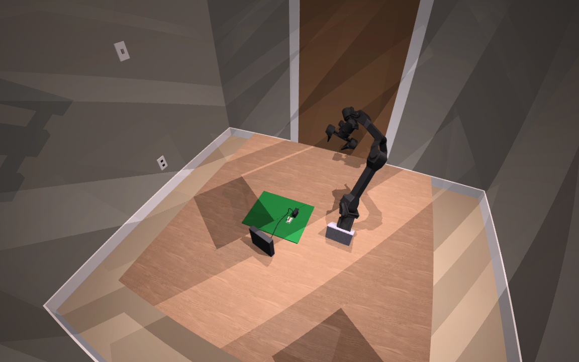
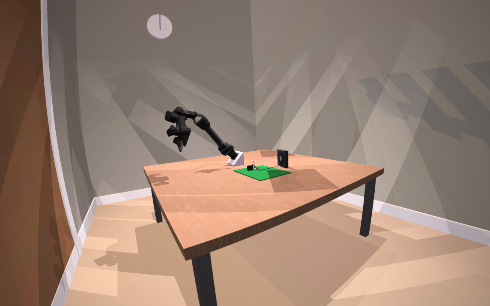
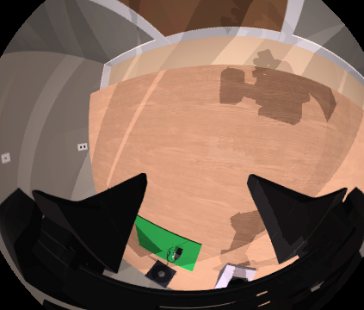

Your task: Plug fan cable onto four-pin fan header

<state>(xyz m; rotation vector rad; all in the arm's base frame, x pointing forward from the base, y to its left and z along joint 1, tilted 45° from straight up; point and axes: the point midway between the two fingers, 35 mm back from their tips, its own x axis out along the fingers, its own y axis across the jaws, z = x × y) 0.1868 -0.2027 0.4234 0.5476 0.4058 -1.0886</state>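
The green board (image 1: 262,202) (image 2: 260,176) (image 3: 151,238) lies flat on the table. A small white header (image 1: 290,219) stands on it. A small black block (image 1: 295,211) (image 2: 249,167) (image 3: 179,251), seemingly the plug, is beside the header; the thin dark cable loops up near it and runs to the fan. The views are too small to show pins or whether block and header touch. The black square fan (image 1: 261,241) (image 2: 282,158) (image 3: 161,274) stands upright by the board's edge. My gripper (image 1: 335,145) (image 2: 182,148) (image 3: 199,179) is open and empty, high above the table and well away from the board.
The wooden table (image 1: 246,288) (image 2: 208,205) (image 3: 182,129) carries the board, the fan and the arm's pale base (image 1: 340,234) (image 2: 235,158) (image 3: 238,272). The base stands beside the board. A brown door (image 1: 354,58) and grey walls are behind the arm.
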